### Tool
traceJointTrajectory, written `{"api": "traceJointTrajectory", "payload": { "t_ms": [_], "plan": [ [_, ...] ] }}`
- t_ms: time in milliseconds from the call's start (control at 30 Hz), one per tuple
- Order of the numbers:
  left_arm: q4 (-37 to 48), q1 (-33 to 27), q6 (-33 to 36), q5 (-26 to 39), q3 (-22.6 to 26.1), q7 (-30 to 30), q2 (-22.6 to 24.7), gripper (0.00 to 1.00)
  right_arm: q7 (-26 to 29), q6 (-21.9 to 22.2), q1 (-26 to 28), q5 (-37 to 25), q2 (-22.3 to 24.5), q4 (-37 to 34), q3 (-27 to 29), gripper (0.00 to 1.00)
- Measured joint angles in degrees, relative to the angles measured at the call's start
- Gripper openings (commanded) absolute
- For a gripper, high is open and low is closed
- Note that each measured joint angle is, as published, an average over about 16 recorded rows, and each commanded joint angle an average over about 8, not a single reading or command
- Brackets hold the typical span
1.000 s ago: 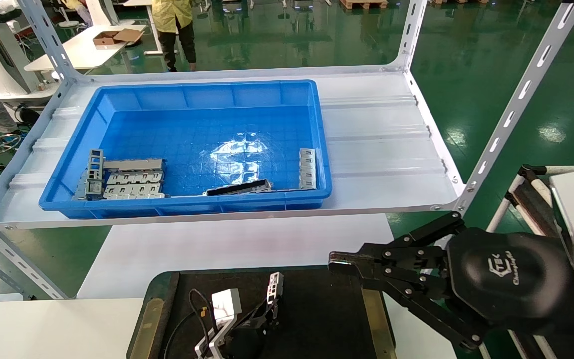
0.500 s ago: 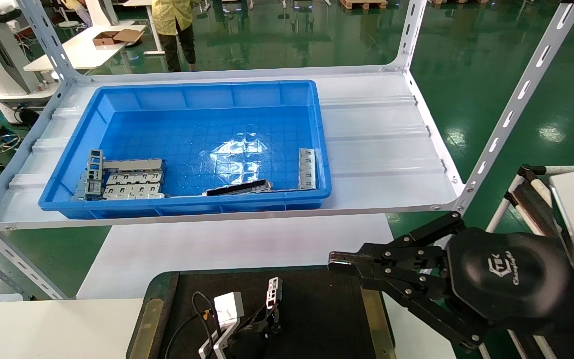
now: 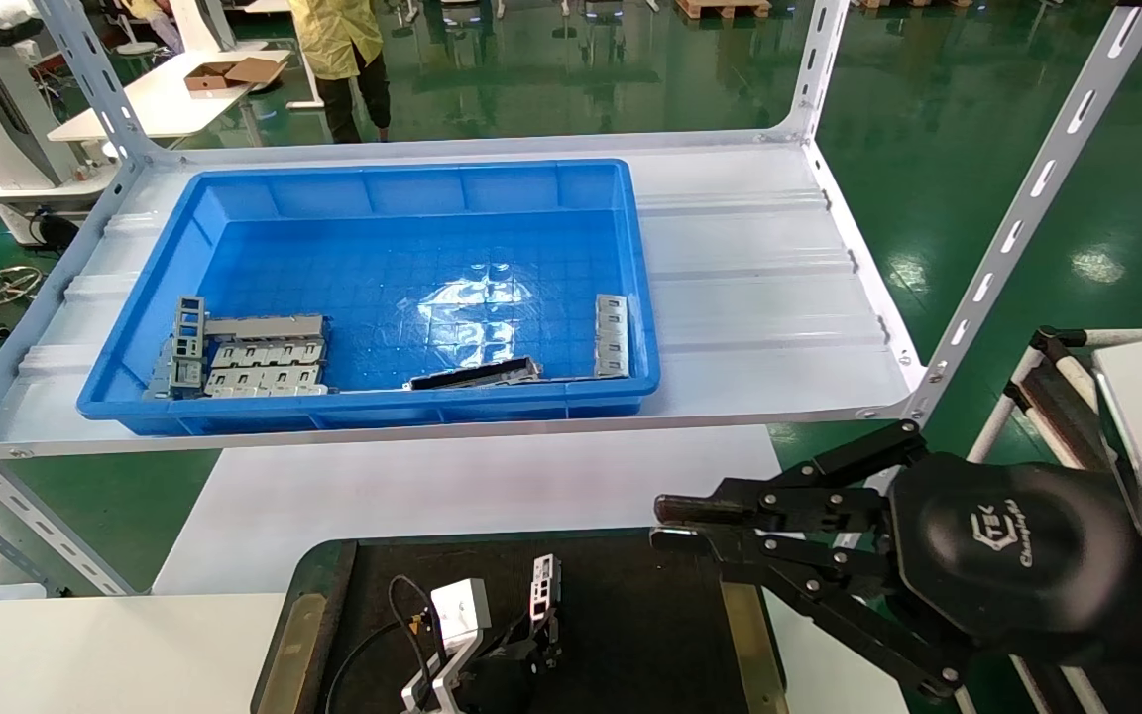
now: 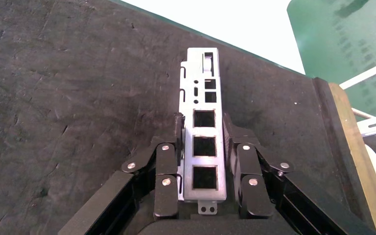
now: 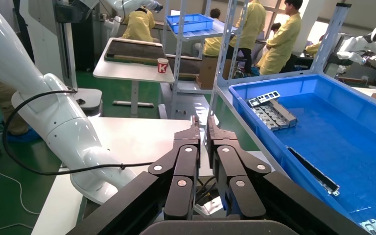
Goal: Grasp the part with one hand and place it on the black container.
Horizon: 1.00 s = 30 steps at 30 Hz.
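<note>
Overhead, one deep blue plastic bin [image 3: 383, 288] with a gridded floor sits on a pale metal shelf [image 3: 759, 288]. It holds a cluster of grey pieces [image 3: 244, 357] at its near left corner, one dark bar [image 3: 477, 374] along the near wall, and one more silver bar [image 3: 612, 335] by the right wall. Below, on the white table [image 3: 85, 645], lies the black container [image 3: 630, 635], flat and matte, with a green rounded rim and brass side strips. Over it the left tool [image 3: 536, 635] grips the part [image 3: 543, 587], which stands up slim and silver-grey. The right tool [image 3: 675, 524] hovers at the container's far right corner, its linkage fingers nearly together with nothing between them.

From the left wrist, the part [image 4: 203, 134] shows three square cut-outs in a row and smaller holes toward its far end; both black fingers [image 4: 166, 176] clamp its long edges just above the rough black container [image 4: 54, 98].

From the right wrist, the right tool [image 5: 201, 128] shows only a narrow gap, and the blue bin [image 5: 333, 122] lies beyond.
</note>
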Motion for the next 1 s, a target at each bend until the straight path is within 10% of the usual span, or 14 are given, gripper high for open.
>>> {"api": "traceJointTrajectory", "payload": {
  "t_ms": [567,1000],
  "plan": [
    [-6.7,-1.5,-2.6,-3.1,1.6,3.2,-2.5,1.0,0.0,0.0,0.0,0.0,0.0,0.0,0.0,1.0],
    [-14.7,-0.4,8.0,0.9,-0.1,2.5,-13.8,1.0,0.0,0.0,0.0,0.0,0.0,0.0,0.0,1.0]
  ]
}}
